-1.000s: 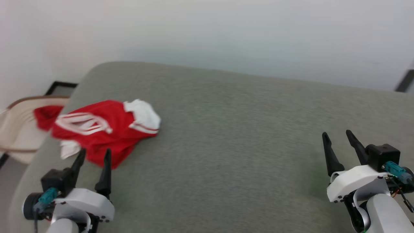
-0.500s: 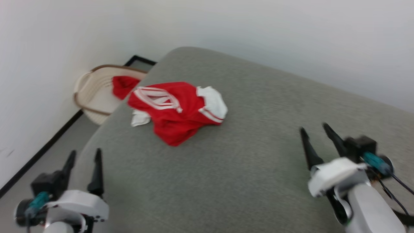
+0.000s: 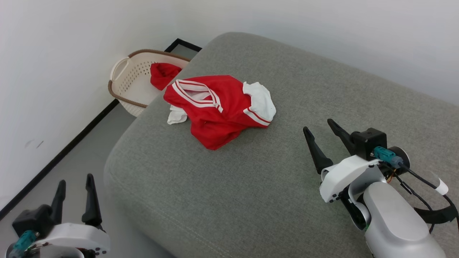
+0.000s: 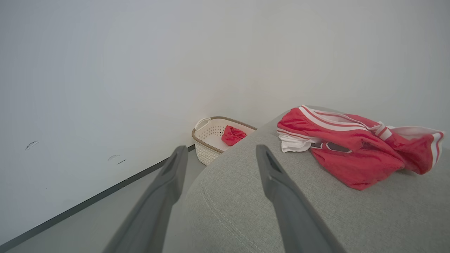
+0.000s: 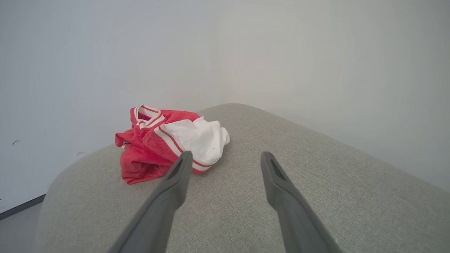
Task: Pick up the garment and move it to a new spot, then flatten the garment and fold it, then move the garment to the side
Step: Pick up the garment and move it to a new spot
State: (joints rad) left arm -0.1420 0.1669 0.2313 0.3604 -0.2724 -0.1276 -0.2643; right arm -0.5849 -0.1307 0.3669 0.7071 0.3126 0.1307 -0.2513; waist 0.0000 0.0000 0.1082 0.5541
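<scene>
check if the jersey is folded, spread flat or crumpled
Crumpled. The jersey lies in a bunched heap on the grey cushion, one white sleeve flopped over, no neat folds.

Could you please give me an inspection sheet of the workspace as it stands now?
Surface: grey fabric cushion, rounded corners.
Job's things: jersey crumpled near the cushion's far left corner, not flattened or folded.
Clutter: red scrap in a cream basket on the floor beside the cushion.
Grippers: left gripper open, empty, over the floor; right gripper open, empty, above the cushion.
Cables: black cable looping at the right wrist.
Surroundings: white wall, dark skirting.
</scene>
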